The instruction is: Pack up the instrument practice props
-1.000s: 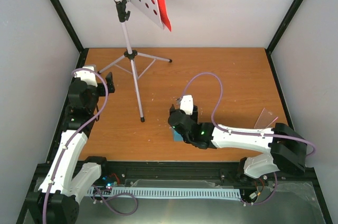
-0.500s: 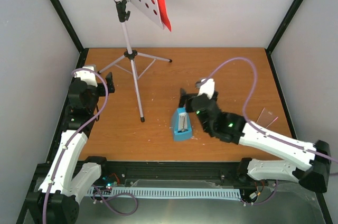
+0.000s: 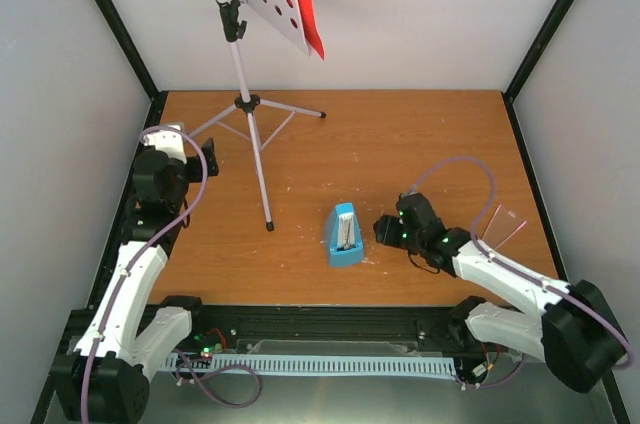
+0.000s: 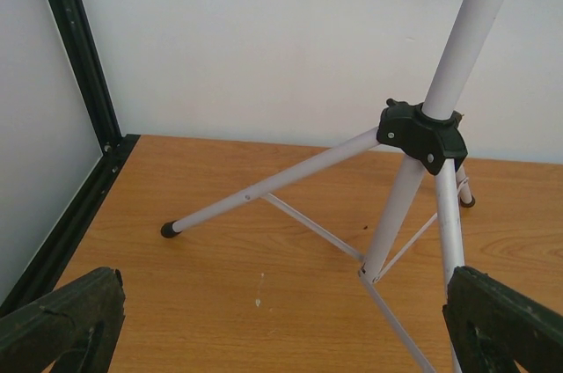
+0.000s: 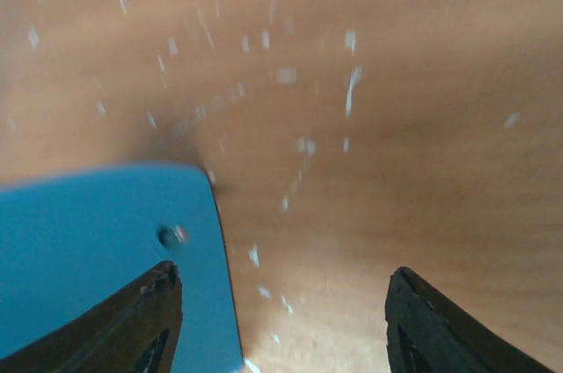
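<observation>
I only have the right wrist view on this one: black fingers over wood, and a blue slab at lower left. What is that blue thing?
Observer: It is the small blue metronome, sitting near the middle of the table.
Operator: Is anything gripping it?
Observer: No. From above, the right gripper lies just to its right, jaws open.
Operator: And the other arm?
Observer: The left gripper is open and empty, facing the legs of the music stand at far left.
</observation>
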You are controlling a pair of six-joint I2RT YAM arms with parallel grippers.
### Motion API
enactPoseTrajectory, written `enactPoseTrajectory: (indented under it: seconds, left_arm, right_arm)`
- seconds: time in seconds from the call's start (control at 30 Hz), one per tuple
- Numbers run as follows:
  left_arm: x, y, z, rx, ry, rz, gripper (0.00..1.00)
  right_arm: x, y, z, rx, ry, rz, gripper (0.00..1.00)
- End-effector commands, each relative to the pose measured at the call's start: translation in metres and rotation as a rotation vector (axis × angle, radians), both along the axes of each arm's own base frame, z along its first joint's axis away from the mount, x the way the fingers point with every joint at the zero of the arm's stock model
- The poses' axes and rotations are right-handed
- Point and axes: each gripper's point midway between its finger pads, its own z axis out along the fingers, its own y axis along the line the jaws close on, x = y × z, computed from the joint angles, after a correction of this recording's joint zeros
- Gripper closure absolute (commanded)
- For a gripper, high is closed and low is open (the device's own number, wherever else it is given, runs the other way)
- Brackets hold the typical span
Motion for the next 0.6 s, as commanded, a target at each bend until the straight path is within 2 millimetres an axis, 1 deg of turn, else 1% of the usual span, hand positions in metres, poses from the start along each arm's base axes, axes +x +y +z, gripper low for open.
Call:
enactPoseTrajectory:
  seconds: [0.0,0.13,0.23,0.37,0.43,0.5,0.57]
  left_arm:
    - [0.001,0.002,0.008,0.015,-0.028,0.004,0.00]
    - [0.002,0.003,0.006,0.020,-0.022,0.009,0.01]
    - [0.003,0.002,0.005,0.020,-0.019,0.004,0.01]
    - [0.003,0.003,0.005,0.022,-0.020,0.007,0.01]
    - [0.003,0.003,0.005,0.022,-0.019,0.010,0.01]
    - [0.003,0.004,0.004,0.025,-0.017,0.012,0.01]
    - [0.003,0.004,0.005,0.023,-0.018,0.012,0.01]
  right_arm:
    - [-0.012,0.036,-0.019,0.185,0.097,0.100,0.40]
    - [-0.012,0.049,-0.031,0.187,0.133,0.156,0.49]
    - [-0.017,0.060,-0.037,0.204,0.161,0.191,0.53]
    - [-0.032,0.089,-0.038,0.264,0.202,0.247,0.56]
    - [-0.036,0.098,-0.035,0.250,0.196,0.261,0.56]
    - [-0.031,0.092,-0.031,0.209,0.176,0.230,0.56]
    - [-0.020,0.075,-0.021,0.123,0.112,0.187,0.56]
